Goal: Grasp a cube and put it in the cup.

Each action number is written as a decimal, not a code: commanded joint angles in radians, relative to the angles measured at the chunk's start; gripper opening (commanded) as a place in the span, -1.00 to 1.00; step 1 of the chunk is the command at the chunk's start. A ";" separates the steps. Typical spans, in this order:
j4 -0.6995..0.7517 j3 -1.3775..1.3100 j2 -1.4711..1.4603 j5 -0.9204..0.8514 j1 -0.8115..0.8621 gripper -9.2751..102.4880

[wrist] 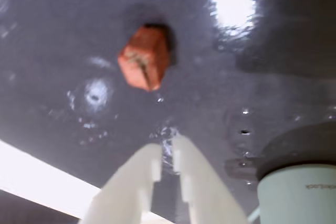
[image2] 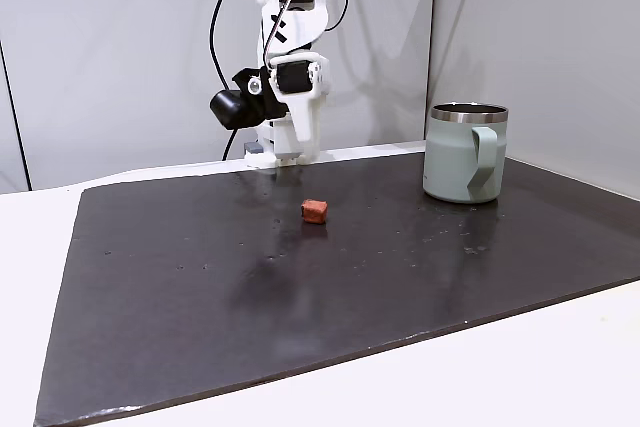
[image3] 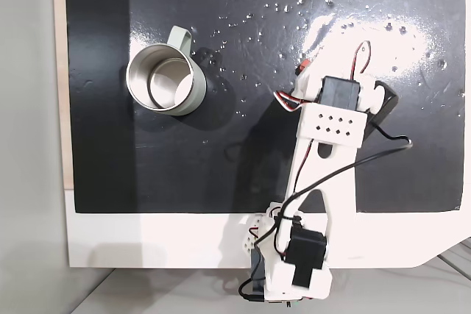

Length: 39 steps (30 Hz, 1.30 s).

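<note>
In the wrist view the small reddish-brown cube (wrist: 144,59) lies on the dark mat, ahead of my gripper (wrist: 168,150) and slightly left of it. The white fingers (wrist: 134,182) stand nearly together with only a narrow slit and nothing between them. The pale green cup (wrist: 296,187) shows at the lower right. In a fixed view the cube (image2: 314,210) sits mid-mat in front of the folded arm, whose gripper (image2: 297,145) points down, and the cup (image2: 465,152) stands upright to the right. From above, the cup (image3: 162,79) is empty and the cube (image3: 302,70) peeks out beside the arm.
The dark mat (image2: 200,287) covers a white table, with bare mat all around the cube. The arm's base (image3: 287,262) stands at the mat's edge. A bright lamp glare (wrist: 233,3) reflects off the mat. Walls close in behind the arm.
</note>
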 commanded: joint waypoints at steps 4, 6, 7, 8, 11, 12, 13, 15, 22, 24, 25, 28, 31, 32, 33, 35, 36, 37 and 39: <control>0.038 -0.097 -0.031 0.057 -0.014 -0.83; 0.040 -0.104 -0.035 0.060 -0.017 -0.83; 0.040 -0.109 -0.041 0.061 -0.017 -0.83; 0.043 -0.115 -0.049 0.063 -0.017 -0.83; 0.077 -0.160 -0.095 0.064 -0.017 -0.63; 0.103 -0.184 -0.118 0.069 -0.015 -0.53; 0.127 -0.209 -0.144 0.072 -0.015 -0.45; 0.156 -0.245 -0.184 0.081 -0.009 -0.37; 0.175 -0.295 -0.258 0.072 0.002 -0.31; 0.173 -0.301 -0.273 0.072 0.002 -0.31; 0.170 -0.301 -0.281 0.072 0.002 -0.31; 0.156 -0.302 -0.302 0.072 0.002 -0.31; 0.144 -0.314 -0.334 0.072 -0.002 -0.31; 0.143 -0.321 -0.345 0.071 -0.003 -0.31; 0.140 -0.325 -0.356 0.071 -0.006 -0.31; 0.133 -0.330 -0.374 0.071 -0.006 -0.31; 0.129 -0.334 -0.383 0.071 -0.006 -0.31; 0.127 -0.339 -0.394 0.071 -0.006 -0.31; 0.126 -0.354 -0.414 0.071 -0.008 -0.31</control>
